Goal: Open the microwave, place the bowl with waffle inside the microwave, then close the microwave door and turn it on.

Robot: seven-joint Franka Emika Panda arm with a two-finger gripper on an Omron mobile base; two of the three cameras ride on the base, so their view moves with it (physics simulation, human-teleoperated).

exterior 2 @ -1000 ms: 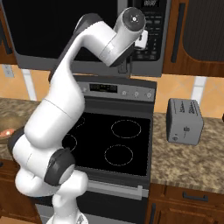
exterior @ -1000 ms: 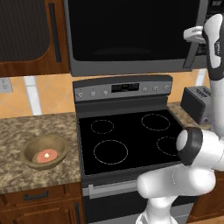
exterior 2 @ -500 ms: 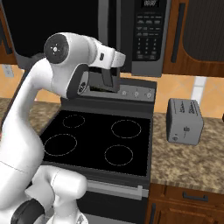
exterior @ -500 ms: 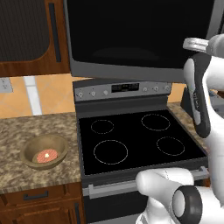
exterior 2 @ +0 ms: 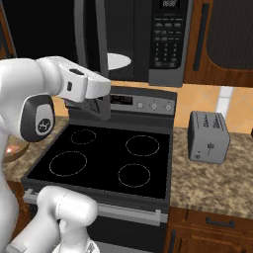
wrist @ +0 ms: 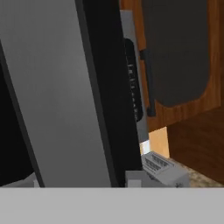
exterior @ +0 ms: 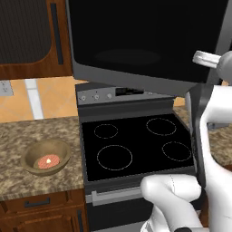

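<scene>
In the left base view, the wide dark grey-framed microwave door (exterior: 136,41) with black glass is swung out over the black glass stovetop (exterior: 136,145). The tan wooden bowl (exterior: 46,157) sits on the speckled granite counter (exterior: 27,136), holding the reddish-pink waffle (exterior: 47,161).

In the right base view, the dark grey microwave (exterior 2: 148,39) stands open, its white round plate (exterior 2: 118,61) visible. Display digits are unreadable. A small grey toaster (exterior 2: 209,137) stands on the counter.

In the hand view, the door edge is seen close; the gripper's state cannot be told.

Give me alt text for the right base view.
The microwave door stands swung open, showing the white plate inside the microwave above a black stove. The robot's white arm crosses the left foreground; a grey toaster sits on the counter at right.
</scene>
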